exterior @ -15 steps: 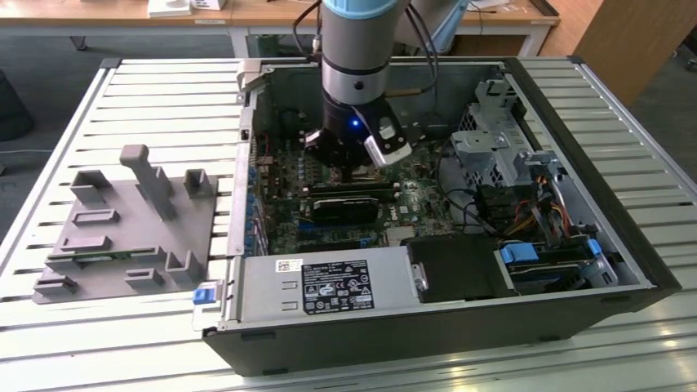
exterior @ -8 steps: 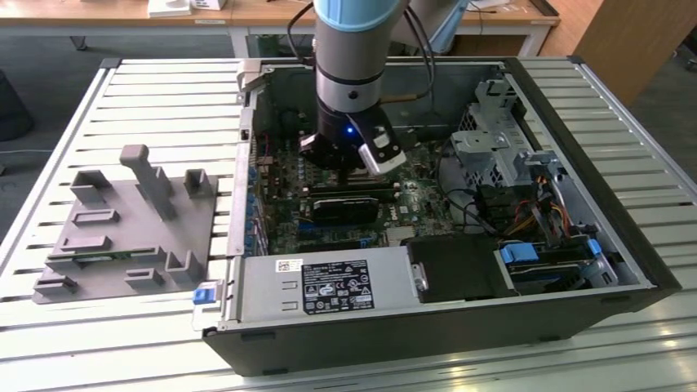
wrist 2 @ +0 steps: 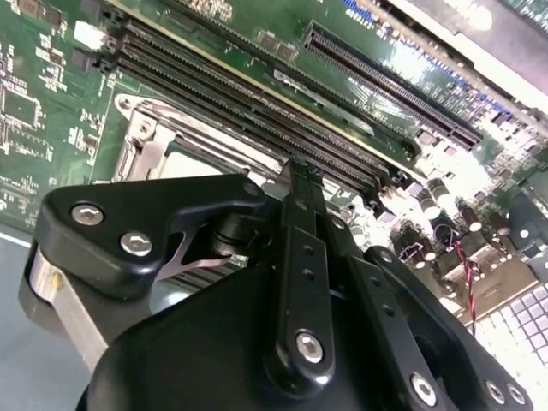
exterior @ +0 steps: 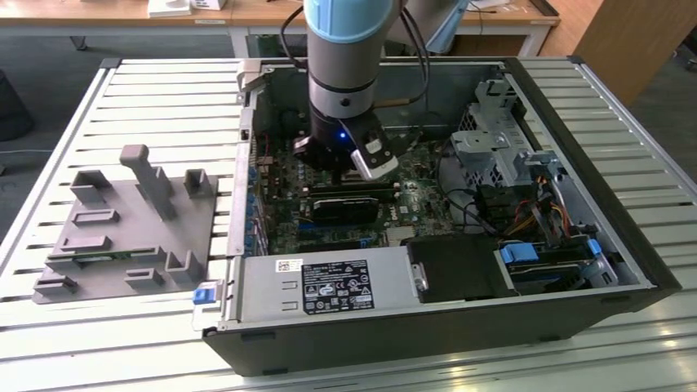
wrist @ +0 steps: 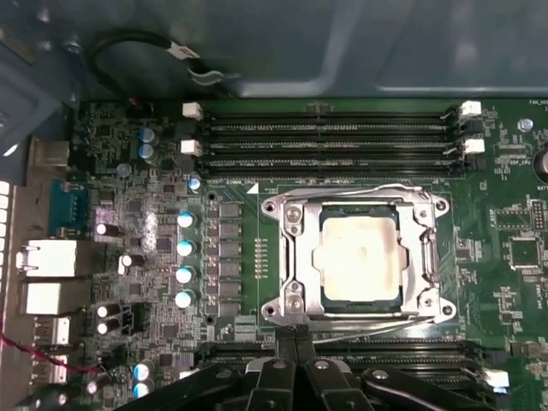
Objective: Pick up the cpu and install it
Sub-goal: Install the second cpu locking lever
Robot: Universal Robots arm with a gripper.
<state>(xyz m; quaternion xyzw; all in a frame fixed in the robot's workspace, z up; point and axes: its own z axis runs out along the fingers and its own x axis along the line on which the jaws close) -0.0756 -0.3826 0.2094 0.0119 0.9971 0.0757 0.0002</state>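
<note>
In the first wrist view the cpu (wrist: 360, 257), a pale shiny square, lies flat inside the metal socket frame (wrist: 291, 257) on the green motherboard (wrist: 505, 197). My gripper (wrist: 295, 336) is shut with nothing between its black fingers, its tips just off the socket frame's edge. The second wrist view shows the closed fingers (wrist 2: 300, 223) over the socket frame (wrist 2: 150, 141), beside the memory slots. In the exterior view my gripper (exterior: 368, 167) hangs low inside the open computer case (exterior: 610, 269), over the board's middle.
Long black memory slots (wrist: 325, 137) run on either side of the socket. A black cable (wrist: 145, 43) loops near the case wall. A grey parts holder (exterior: 120, 229) stands on the slatted table at the exterior view's left. The power supply (exterior: 326, 286) and drive cage (exterior: 490, 147) crowd the case.
</note>
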